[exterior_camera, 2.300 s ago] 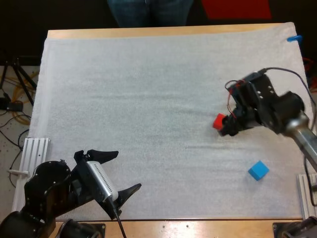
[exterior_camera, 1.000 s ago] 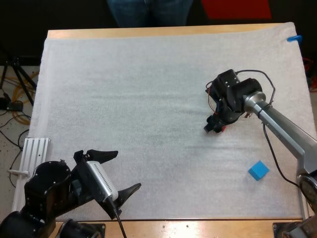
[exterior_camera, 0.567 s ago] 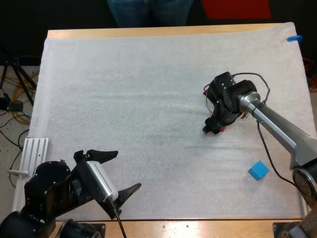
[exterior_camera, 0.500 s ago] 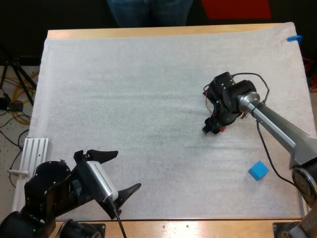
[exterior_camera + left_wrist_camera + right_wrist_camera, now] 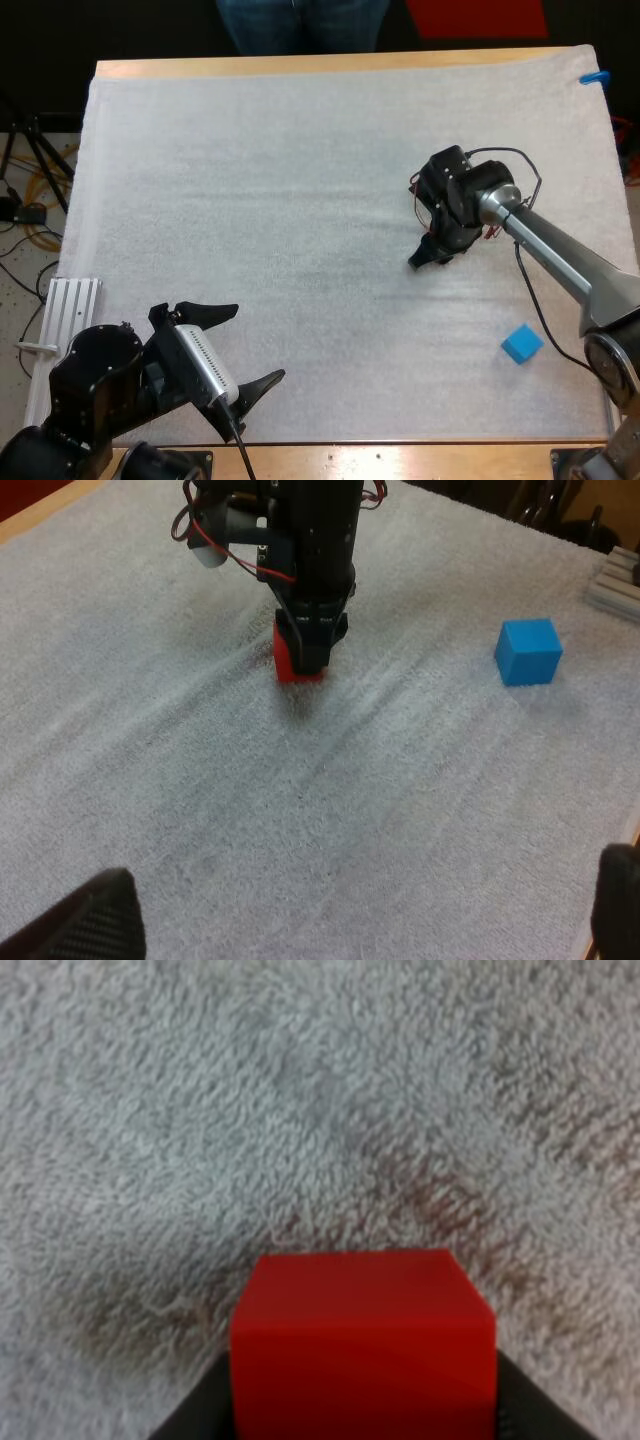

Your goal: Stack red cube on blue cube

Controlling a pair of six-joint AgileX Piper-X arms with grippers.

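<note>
Two black fingers of the right gripper press on the small, plain red cube from both sides, so its jaws are closed on that block. The left wrist view shows this gripper pointing straight down with the cube at its tip, low against the white towelling mat; whether the cube's underside touches the mat or hangs just above it cannot be told. In the right wrist view the red cube sits upright with a flat top face, and dark finger surfaces hug its two lower flanks above the mat's pile. A bright blue cube lies alone on the mat, well apart from the red one, nearer the robot and toward the right edge; in the left wrist view the blue cube stands square on the mat, beside the right gripper but clear of it. At the near left corner of the mat the left gripper hangs with its jaws spread wide, its fingers far apart and holding nothing. Beyond the far edge of the wooden table stand a person's legs in blue denim.
</note>
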